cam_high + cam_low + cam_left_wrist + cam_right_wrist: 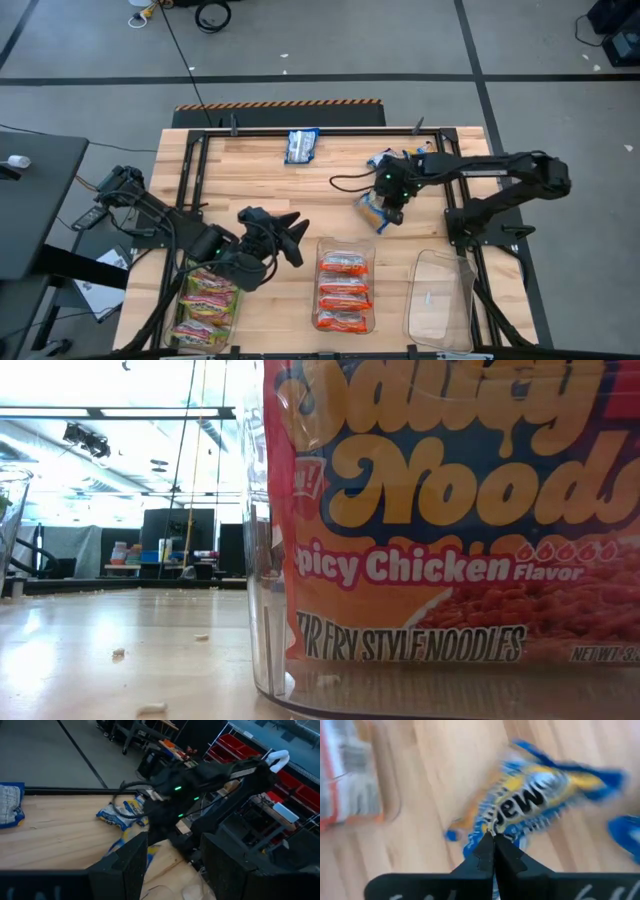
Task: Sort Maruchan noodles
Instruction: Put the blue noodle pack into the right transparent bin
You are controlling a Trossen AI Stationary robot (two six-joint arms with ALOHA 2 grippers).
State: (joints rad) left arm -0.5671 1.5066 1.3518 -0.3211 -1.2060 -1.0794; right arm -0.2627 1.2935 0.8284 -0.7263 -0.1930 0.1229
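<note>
My right gripper (388,212) (494,842) is shut on a blue-and-yellow noodle packet (371,209) (535,795), just beyond the middle bin. A second blue-and-yellow packet (385,160) (122,812) lies flat under my right arm. A third (300,146) (10,805) lies flat near the far edge. My left gripper (288,240) (172,870) hangs open between the left and middle bins and touches nothing. Green-yellow packets (205,305) fill the left bin. Orange-red packets (343,283) (450,510) are stacked in the middle bin. My right gripper pinches the blue-and-yellow packet by its body between the two fingertips (482,855), coming from above and pointing down. The rest of the packet spreads out beyond the fingers. Whether either end is on the table, I cannot tell.
Three clear bins stand along the near edge: left (232,318), middle (371,262) (350,780) (262,610) and right (440,295), the right one holding no packets. A dark frame (300,131) borders the table. Bare wood lies between the far packet and the bins.
</note>
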